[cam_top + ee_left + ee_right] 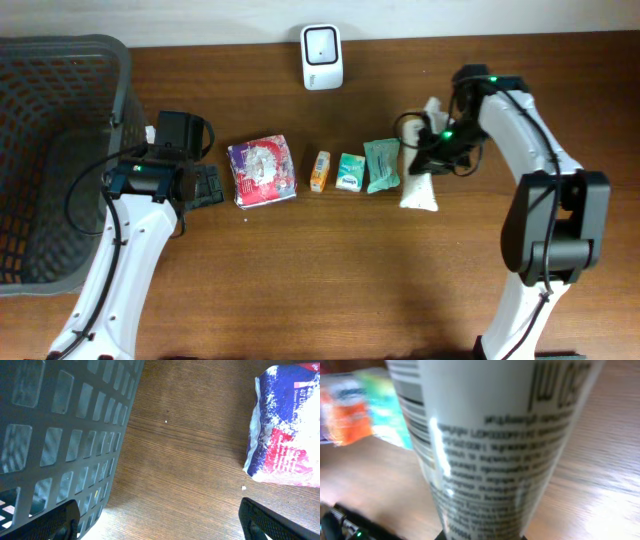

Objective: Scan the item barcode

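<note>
A white tube (418, 188) printed with dark text hangs over the table on the right, and my right gripper (430, 148) is shut on its upper end. In the right wrist view the tube (490, 445) fills the picture, with barcode lines (407, 407) along its left side. My fingers are almost entirely hidden behind it. The white barcode scanner (322, 57) stands at the back edge, well left of the tube. My left gripper (203, 186) (162, 527) stands open and holds nothing, low over bare wood between the basket and a blue-and-red packet (285, 430).
A dark grey mesh basket (118, 95) fills the far left. In a row across the middle lie the blue-and-red packet (261, 170), a small orange box (319, 170), a green pack (349, 172) and a teal pouch (381, 164) just left of the tube.
</note>
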Controlling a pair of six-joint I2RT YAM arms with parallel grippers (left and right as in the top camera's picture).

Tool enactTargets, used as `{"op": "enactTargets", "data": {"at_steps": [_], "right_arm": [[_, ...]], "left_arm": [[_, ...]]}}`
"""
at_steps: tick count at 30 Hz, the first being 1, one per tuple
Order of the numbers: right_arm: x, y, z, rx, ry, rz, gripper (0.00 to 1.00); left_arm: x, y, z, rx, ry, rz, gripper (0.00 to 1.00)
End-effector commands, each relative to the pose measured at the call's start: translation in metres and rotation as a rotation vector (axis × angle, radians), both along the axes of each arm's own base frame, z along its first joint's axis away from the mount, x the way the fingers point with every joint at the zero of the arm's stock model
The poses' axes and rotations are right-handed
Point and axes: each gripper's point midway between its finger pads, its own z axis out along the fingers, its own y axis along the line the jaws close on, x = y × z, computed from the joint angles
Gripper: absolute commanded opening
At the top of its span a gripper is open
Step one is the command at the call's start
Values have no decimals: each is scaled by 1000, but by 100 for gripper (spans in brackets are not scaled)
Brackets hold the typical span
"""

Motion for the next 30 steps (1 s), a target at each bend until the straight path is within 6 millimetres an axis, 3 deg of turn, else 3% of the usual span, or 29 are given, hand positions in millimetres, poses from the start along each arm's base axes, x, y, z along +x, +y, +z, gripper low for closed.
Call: {"op": "enactTargets", "data": {"at_steps": [1,3,10,14,17,19,23,26,29,30], "right_arm": [[-3,-42,5,-177,11,-43,4],[-7,-53,1,-255,22,-29,21],[-21,-54,-27,-271,59,-24,29],[-10,-53,-13,-248,40,-78,30],[2,-52,10,-186,9,-103,36],[6,-56,19,-103,-29,-79,52],[10,-75,26,42,-81,-105,68],[11,-80,14,51,-81,-115,86],[11,-61,-7,131,-80,-106,85],[9,-54,-17,153,-75,-100,71]], "left_arm": [[0,1,0,-4,-4,13,99],[0,1,0,-4,-4,13,99],[0,1,0,-4,-4,13,99],[0,1,0,-4,-4,13,99],[0,1,0,-4,-4,13,99],[0,1,0,-4,-4,13,99],[0,1,0,-4,-4,13,99],[0,1,0,-4,-4,13,99],[0,1,0,-4,-4,13,99],[0,1,0,-4,-4,13,99]]}}
